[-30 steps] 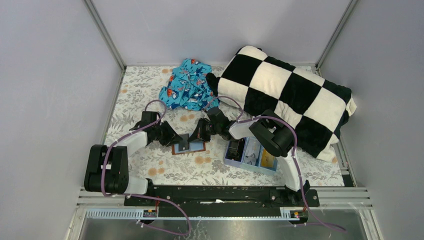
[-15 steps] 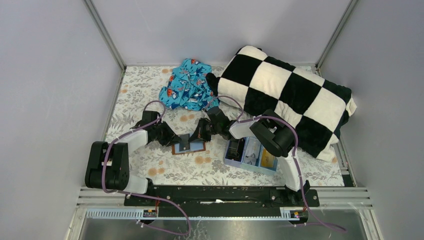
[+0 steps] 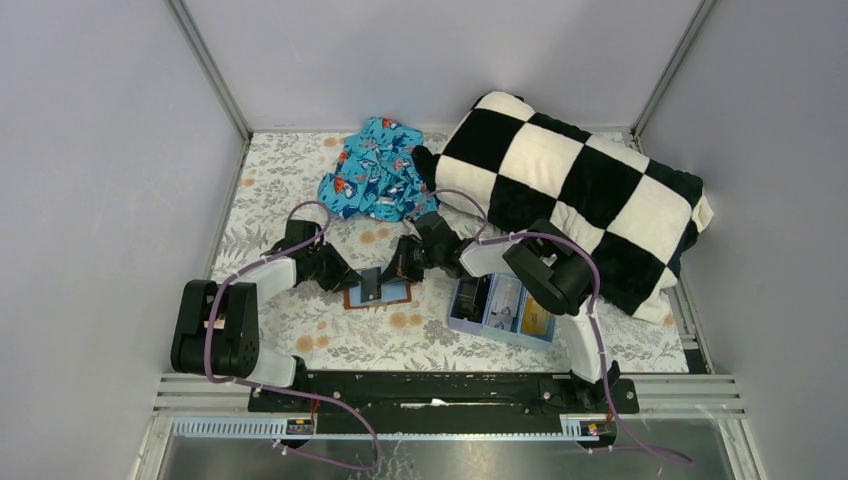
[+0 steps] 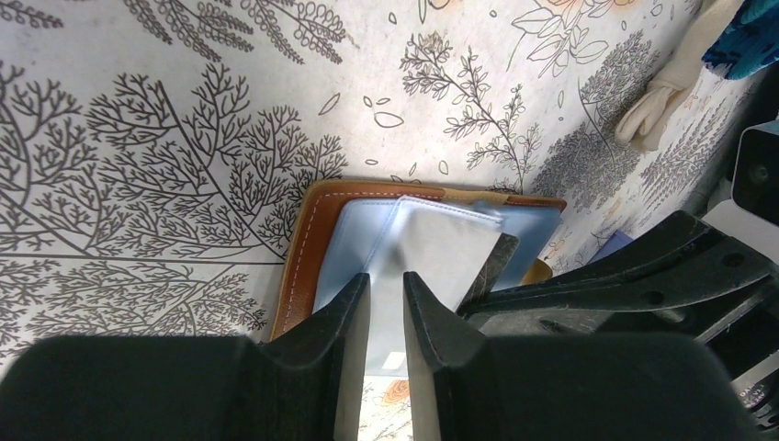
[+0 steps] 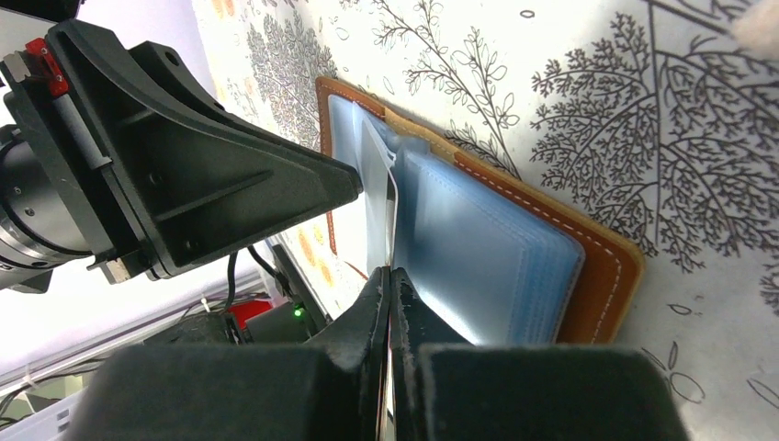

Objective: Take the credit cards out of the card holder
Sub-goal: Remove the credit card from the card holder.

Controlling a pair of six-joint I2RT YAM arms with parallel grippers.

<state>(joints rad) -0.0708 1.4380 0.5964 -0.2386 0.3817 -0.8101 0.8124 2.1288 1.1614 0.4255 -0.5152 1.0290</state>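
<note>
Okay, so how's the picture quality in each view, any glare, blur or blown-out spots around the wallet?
Top external view: even, soft light, sharp, but the card holder is small in frame. Left wrist view: tablecloth print crisp, white glare on the holder's clear sleeve, the left gripper dark and soft up close. Right wrist view: holder sharp, right gripper blurred, background at left blown out white.

Near edge of card holder (image 4: 299,246) behind left jaws; card (image 5: 390,230) in right jaws only an edge-on sliver.

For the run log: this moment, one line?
card holder open | right pincer shut on dark card | left pincer at sleeve, grip unclear
</note>
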